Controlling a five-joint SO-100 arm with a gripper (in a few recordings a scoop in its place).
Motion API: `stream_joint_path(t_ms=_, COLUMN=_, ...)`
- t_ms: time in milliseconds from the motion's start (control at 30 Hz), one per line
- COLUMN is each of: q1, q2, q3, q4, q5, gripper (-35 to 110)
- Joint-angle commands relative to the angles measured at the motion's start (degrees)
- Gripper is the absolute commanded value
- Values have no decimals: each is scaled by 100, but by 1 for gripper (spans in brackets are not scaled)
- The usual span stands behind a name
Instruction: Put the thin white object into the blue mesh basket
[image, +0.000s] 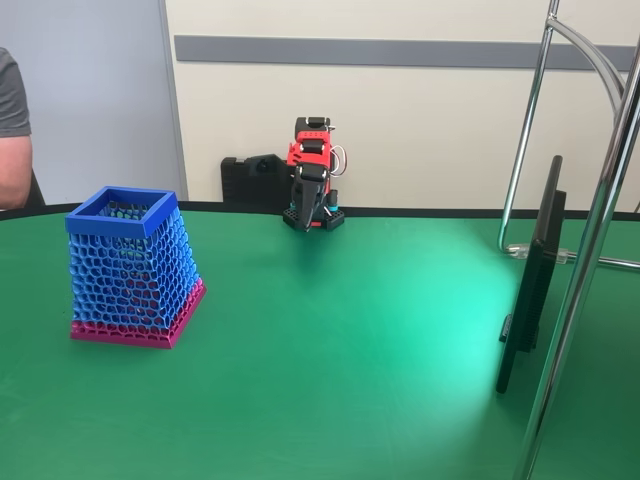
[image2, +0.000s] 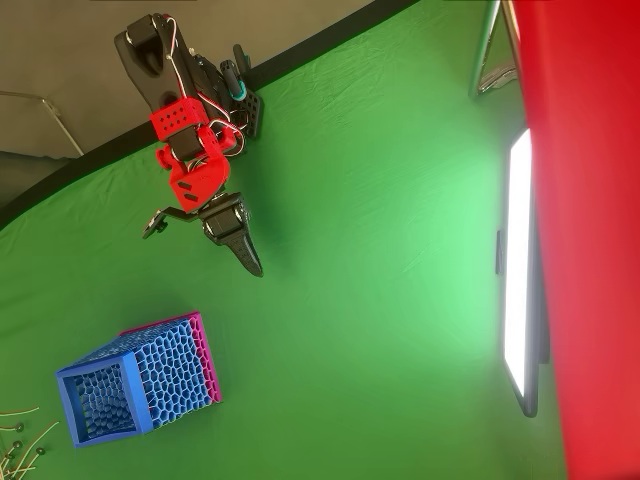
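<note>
From where I sat, the hand (image2: 245, 250) hung low over the green tabletop (image2: 380, 300), its dark fingers pressed together into one point and gripping nothing that I could make out. The blue basket (image: 135, 265) stood upright on its magenta band, well apart from the arm, mouth open and free. In the overhead view I saw a few thin pale strands (image2: 20, 435) lying at the picture's edge just beside the basket (image2: 135, 385); they were too small for me to say which, if any, was the white strand I wanted.

I judged such a strand would be very light, springy and smooth, lying nearly flat on the cloth, so apt to skid or flick away. I reckoned a pinch across its middle safest, fingertips touching the tabletop.
</note>
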Motion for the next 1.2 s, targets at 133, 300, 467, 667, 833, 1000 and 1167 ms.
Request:
stream_joint_path(t_ms=133, q1=-35, q2=703, q3=44, q4=984, q5=88, gripper=1)
stream_joint_path(t_ms=300, q1=-79, q2=1345, q3=44, q4=1811, q5=158, gripper=1)
stream_joint_path(t_ms=467, q1=-97, q2=1758, q3=44, q4=2435, q5=343, gripper=1)
stream_joint_path(t_ms=667, q1=-105, q2=1767, q3=44, q4=2769, q5=431, gripper=1)
stream_joint_path(t_ms=833, q1=-202, q2=1740, q3=44, q4=2918, q5=404, gripper=1)
stream_joint_path(t_ms=1000, q1=-308, q2=1758, q3=44, q4=3015, q5=290, gripper=1)
stream_joint_path(t_ms=1167, q1=-308, q2=1758, q3=44, q4=3067, q5=272, gripper=1)
